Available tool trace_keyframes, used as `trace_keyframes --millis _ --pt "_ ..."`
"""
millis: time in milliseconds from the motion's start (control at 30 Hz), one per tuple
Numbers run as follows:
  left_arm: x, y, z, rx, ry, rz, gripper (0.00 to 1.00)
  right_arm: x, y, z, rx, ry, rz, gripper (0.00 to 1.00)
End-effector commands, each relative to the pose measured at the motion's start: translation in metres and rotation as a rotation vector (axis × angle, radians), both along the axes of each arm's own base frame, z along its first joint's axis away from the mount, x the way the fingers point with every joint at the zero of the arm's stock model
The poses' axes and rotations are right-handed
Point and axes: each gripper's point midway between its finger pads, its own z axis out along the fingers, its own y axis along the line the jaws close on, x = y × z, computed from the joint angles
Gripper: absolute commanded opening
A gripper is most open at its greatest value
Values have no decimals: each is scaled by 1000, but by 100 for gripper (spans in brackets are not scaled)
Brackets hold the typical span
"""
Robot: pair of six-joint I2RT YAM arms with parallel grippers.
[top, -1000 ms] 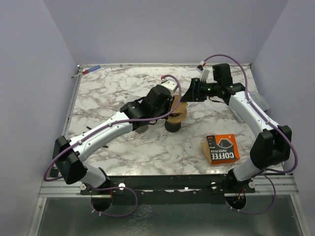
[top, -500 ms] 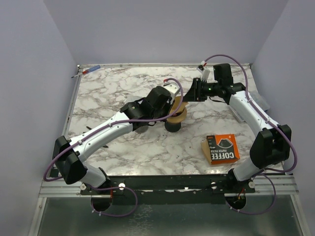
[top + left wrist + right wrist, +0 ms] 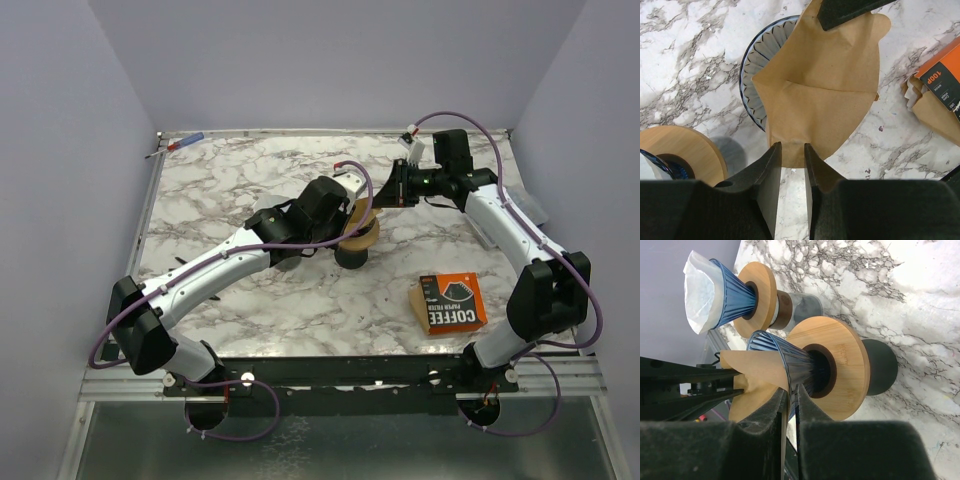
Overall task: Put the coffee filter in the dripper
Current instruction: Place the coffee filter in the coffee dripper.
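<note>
currently mid-placement: the coffee filter (image 3: 825,95) is a brown paper piece lying across the mouth of the blue ribbed dripper (image 3: 752,65), covering roughly the right part of the opening while the left ribs show bare. it looks folded flat with a crease, not opened into a cone, and not seated down inside. the left claw (image 3: 793,150) has its fingers drawn close together on the near edge of the paper, not pinching it. the right claw (image 3: 790,395) is also pressed nearly together on a thin edge of the filter just by the dripper rim, at the opposite side, so only the right arm holds the sheet over the cup. the dripper sits in a wooden collar (image 3: 840,355) on a dark base, standing on the marble tabletop (image 3: 690,75). a second dripper (image 3: 730,295) with a white filter (image 3: 700,290) in it stands just beside, apart from the action. an orange filter box (image 3: 452,302) lies nearer the right arm base, well apart. judgement: the step in hand is lowering and settling the filter into the cone, task maybe past halfway. next move likely calls for spreading the paper open, pushing its point down along the ribs, then letting go so it does not spring out. risk: paper stays flat or tips the dripper.
</note>
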Motion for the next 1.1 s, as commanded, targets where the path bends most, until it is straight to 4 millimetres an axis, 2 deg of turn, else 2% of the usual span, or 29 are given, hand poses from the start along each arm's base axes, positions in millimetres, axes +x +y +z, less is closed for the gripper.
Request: trace_keyframes --millis 0,100,533,867,1033,1067 --pt "-6 5 -1 13 9 -19 26 4 -4 -8 -1 11 -7 6" --pt "-6 4 0 12 9 -22 26 5 -5 -8 -4 12 -9 3" --pt "-9 5 5 10 3 -41 23 5 -7 -5 -3 10 -10 0" --pt "-11 1 8 -5 7 -68 15 3 -7 -5 2 17 -5 0" --pt "-11 0 6 -5 15 -70 18 0 -5 -2 16 19 12 5" --pt "-11 0 8 -10 12 -68 23 -1 -5 -1 20 17 15 12"
